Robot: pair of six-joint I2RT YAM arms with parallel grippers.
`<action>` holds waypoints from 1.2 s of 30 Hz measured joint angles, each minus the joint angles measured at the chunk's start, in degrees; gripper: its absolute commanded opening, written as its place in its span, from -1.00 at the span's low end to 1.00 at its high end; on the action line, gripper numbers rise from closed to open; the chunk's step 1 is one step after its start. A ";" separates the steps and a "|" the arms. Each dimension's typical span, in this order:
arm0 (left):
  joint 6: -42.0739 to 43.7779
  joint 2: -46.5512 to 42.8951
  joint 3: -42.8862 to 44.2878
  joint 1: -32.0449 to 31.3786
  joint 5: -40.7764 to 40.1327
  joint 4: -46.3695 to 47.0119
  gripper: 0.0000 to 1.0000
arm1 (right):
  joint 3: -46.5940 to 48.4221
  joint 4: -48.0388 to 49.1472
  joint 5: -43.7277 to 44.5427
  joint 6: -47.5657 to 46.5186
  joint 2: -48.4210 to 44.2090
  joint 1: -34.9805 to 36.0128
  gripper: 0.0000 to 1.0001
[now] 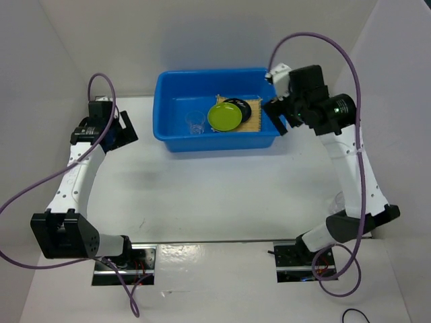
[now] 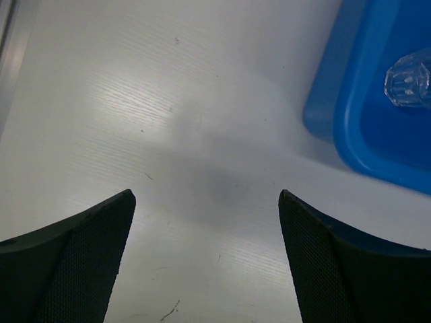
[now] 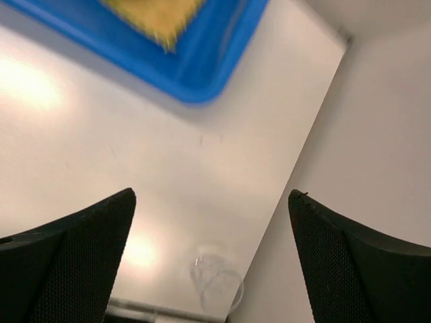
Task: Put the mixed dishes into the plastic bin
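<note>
Your large bright-blue rectangular plastic bin sits at the middle of the far edge of the white tabletop. Toward its right end lies the square tan bamboo mat, flat on the bin floor. The small round black plate rests on the mat. The lime-green round plate lies on top of the black one and covers most of it, so you see only a dark crescent. One small clear plastic cup stands upright on the bin floor just left of the green plate.

The other small clear plastic cup is outside the bin. It stands on the tabletop close to the right edge, well apart from the bin. It shows only faintly, so you cannot tell from these views whether it is upright.

Your left hand hangs over bare tabletop just left of the bin's left end. Its fingers are spread wide with nothing between them.

Your right hand is at the bin's right end. Its fingers are also spread apart and hold nothing. Its wrist view shows the bin's corner above it and the stray cup below.
</note>
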 measured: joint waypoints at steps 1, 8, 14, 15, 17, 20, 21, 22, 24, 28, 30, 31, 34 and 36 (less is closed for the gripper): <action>-0.02 -0.28 -0.44 -0.22 0.79 -0.02 0.85 | -3.56 -0.44 -2.19 -0.15 -1.09 -4.76 0.96; -5.86 -9.33 -5.42 -3.82 5.84 -1.29 0.54 | -30.21 1.55 -14.12 -5.55 -1.62 -42.99 0.96; -15.26 -5.84 -0.57 -4.04 8.33 -6.91 0.47 | -40.74 3.67 -17.68 -8.83 -7.87 -57.18 0.96; -15.87 -2.62 1.90 -4.04 8.74 -8.50 0.50 | -40.74 4.17 -18.67 -9.46 -8.70 -59.25 0.96; -16.81 4.44 6.54 -4.00 8.83 -10.14 0.54 | -40.74 4.50 -19.19 -10.10 -9.29 -62.18 0.96; -16.85 14.71 17.16 -3.45 9.79 -14.95 0.57 | -41.66 4.92 -18.60 -10.21 -9.20 -64.37 0.96; -16.83 17.33 20.44 -3.19 10.23 -15.72 0.59 | -42.03 4.94 -18.47 -10.19 -8.92 -64.70 0.96; -16.76 19.82 24.00 -2.82 10.80 -16.79 0.59 | -42.38 4.96 -18.49 -10.16 -8.41 -65.05 0.96; -16.68 23.23 28.74 -1.99 12.15 -17.51 0.59 | -43.41 5.18 -18.58 -9.97 -6.86 -66.60 0.96; -16.65 25.07 30.23 -0.42 14.29 -19.08 0.59 | -47.65 6.88 -18.56 -9.51 -2.67 -70.44 0.96; -16.65 25.86 30.38 0.15 15.10 -19.96 0.59 | -49.59 7.34 -18.73 -9.33 -1.22 -71.23 0.89; -16.65 26.21 30.49 0.35 15.43 -20.15 0.59 | -50.47 7.63 -18.91 -9.33 -0.98 -71.38 0.86; -16.65 27.12 30.49 0.94 16.39 -20.20 0.59 | -52.70 8.13 -19.37 -9.70 -0.96 -71.41 0.54; -16.65 27.26 30.47 1.03 17.03 -20.24 0.59 | -54.25 9.05 -19.67 -10.10 -0.68 -71.45 0.11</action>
